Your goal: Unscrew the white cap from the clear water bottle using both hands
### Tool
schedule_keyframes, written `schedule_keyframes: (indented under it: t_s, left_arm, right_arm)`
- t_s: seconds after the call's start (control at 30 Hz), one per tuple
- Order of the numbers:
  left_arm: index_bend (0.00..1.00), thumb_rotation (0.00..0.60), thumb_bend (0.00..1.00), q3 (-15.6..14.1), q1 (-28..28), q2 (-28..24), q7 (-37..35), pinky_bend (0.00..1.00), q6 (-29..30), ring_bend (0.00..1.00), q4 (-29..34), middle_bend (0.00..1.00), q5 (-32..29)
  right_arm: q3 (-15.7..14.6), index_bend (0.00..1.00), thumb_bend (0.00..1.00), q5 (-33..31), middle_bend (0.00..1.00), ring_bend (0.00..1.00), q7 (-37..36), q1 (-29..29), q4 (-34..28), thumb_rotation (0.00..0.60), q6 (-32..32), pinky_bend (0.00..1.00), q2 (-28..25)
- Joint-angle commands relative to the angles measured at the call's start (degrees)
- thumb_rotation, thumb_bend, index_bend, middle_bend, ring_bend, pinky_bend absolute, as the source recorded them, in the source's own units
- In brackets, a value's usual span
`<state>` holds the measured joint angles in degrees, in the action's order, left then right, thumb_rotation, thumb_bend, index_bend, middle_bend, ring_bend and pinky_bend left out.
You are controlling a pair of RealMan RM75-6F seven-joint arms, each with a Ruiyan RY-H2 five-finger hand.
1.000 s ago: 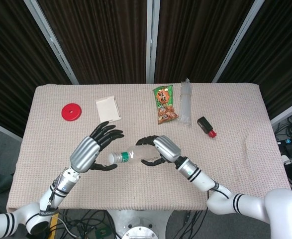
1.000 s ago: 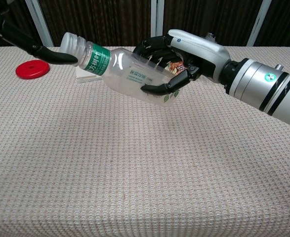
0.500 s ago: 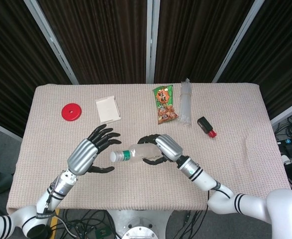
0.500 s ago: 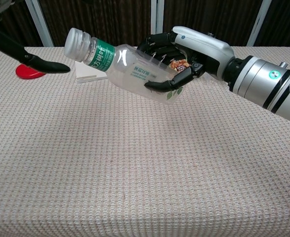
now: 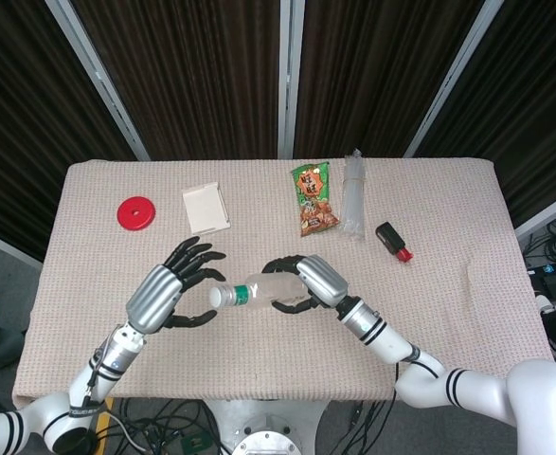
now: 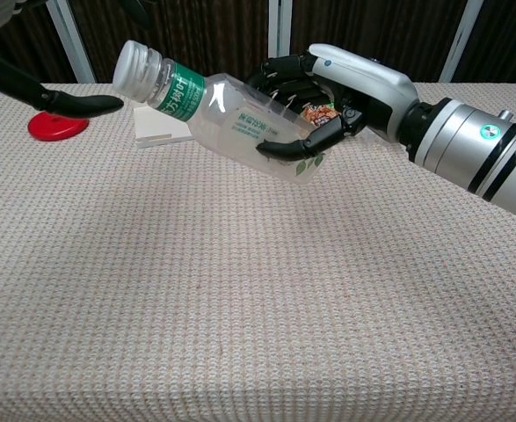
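Note:
A clear water bottle (image 5: 259, 291) (image 6: 236, 121) with a green label is held above the table, tilted, neck pointing left. Its white cap (image 5: 215, 297) (image 6: 134, 64) sits on the neck. My right hand (image 5: 311, 282) (image 6: 332, 88) grips the bottle's body from the right. My left hand (image 5: 170, 287) hovers just left of the cap with fingers spread, holding nothing; in the chest view only dark fingertips (image 6: 73, 103) show at the left edge, a short gap from the cap.
On the beige cloth table (image 5: 448, 237): a red disc (image 5: 135, 212) (image 6: 57, 125) far left, a white card (image 5: 206, 208), a green snack packet (image 5: 313, 198), a clear plastic sleeve (image 5: 353, 194), and a black-and-red small object (image 5: 393, 241) at the right.
The bottle's neck has risen and tilted up slightly. My left hand drew back from the cap, then edged toward it again, staying apart.

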<state>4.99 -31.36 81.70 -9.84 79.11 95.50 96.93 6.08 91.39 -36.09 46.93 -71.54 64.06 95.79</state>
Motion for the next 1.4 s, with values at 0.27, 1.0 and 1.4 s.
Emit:
schedule_keyframes:
  t_s: [0.27, 1.0, 1.4]
  left_arm:
    - [0.37, 0.600, 0.25, -0.10, -0.15, 0.07, -0.24, 0.04, -0.12, 0.08, -0.20, 0.16, 0.35]
    - [0.48, 0.600, 0.27, 0.90, -0.70, 1.56, 0.01, 0.05, 0.69, 0.08, -0.87, 0.18, 0.76]
    - [0.48, 0.600, 0.30, 0.88, -0.64, 1.41, -0.10, 0.05, 1.29, 0.08, -1.13, 0.20, 1.14]
  right_arm:
    - [0.10, 0.63, 0.46, -0.18, 0.53, 0.38, -0.05, -0.03, 0.04, 0.600, -0.02, 0.47, 0.11]
    - [0.12, 0.64, 0.46, -0.02, 0.53, 0.39, -0.90, -0.28, -0.01, 0.600, 0.60, 0.48, -0.09]
    - [0.03, 0.64, 0.46, 0.17, 0.53, 0.39, -1.35, -0.57, 0.37, 0.600, 1.19, 0.48, -0.11]
